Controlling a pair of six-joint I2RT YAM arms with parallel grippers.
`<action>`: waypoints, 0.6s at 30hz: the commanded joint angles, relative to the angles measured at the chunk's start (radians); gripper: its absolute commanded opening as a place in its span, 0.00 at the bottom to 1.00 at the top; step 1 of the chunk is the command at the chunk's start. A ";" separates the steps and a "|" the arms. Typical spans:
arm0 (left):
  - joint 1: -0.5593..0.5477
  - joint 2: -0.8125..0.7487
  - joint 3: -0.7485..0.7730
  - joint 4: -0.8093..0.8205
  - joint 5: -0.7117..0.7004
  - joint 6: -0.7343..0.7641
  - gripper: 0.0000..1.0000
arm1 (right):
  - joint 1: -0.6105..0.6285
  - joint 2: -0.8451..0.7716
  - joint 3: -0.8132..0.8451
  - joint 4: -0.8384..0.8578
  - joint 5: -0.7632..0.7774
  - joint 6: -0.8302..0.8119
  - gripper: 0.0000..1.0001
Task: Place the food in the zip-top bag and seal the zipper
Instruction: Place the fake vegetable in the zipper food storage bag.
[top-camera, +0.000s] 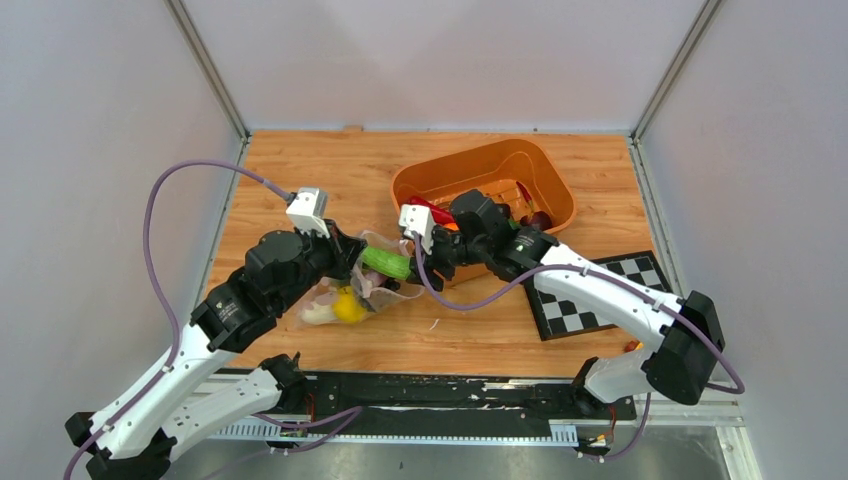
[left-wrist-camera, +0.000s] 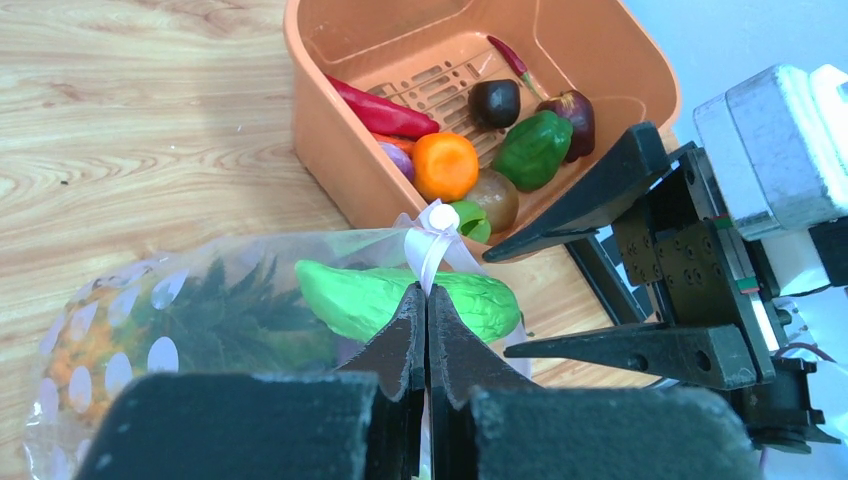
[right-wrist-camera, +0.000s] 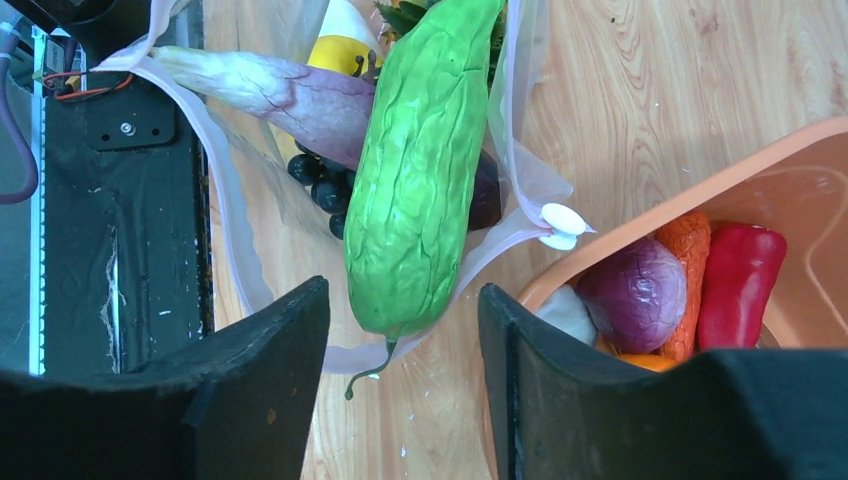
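The zip-top bag (top-camera: 345, 300) lies on the table left of the tub, its mouth toward the tub. My left gripper (left-wrist-camera: 427, 292) is shut on the bag's mouth edge, holding it up beside the white slider (left-wrist-camera: 437, 218). A green gourd (right-wrist-camera: 420, 170) lies half in the mouth, its stem end sticking out. Around that end my right gripper (right-wrist-camera: 402, 300) stands open, with a gap on each side. Inside the bag are a pineapple (left-wrist-camera: 130, 340), dark grapes (right-wrist-camera: 320, 185), a lemon (right-wrist-camera: 340, 55) and a pale purple vegetable (right-wrist-camera: 290, 95). The zipper (right-wrist-camera: 225, 210) hangs open in a loop.
The orange tub (top-camera: 560, 190) stands just right of the bag, with more food in it: an orange (left-wrist-camera: 445, 165), a green pepper (left-wrist-camera: 532, 150), a red pepper (right-wrist-camera: 740, 280), a purple onion (right-wrist-camera: 640, 295). A checkerboard mat (top-camera: 600, 295) lies at the right.
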 joint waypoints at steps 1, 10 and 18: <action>-0.001 -0.001 0.013 0.070 0.004 -0.006 0.01 | 0.004 0.025 0.010 0.037 -0.032 -0.038 0.51; -0.001 -0.001 0.014 0.067 -0.005 -0.006 0.01 | 0.004 0.059 0.025 0.019 -0.046 -0.045 0.50; -0.001 0.001 0.008 0.069 -0.001 -0.006 0.01 | 0.005 0.022 0.037 0.032 -0.069 -0.004 0.21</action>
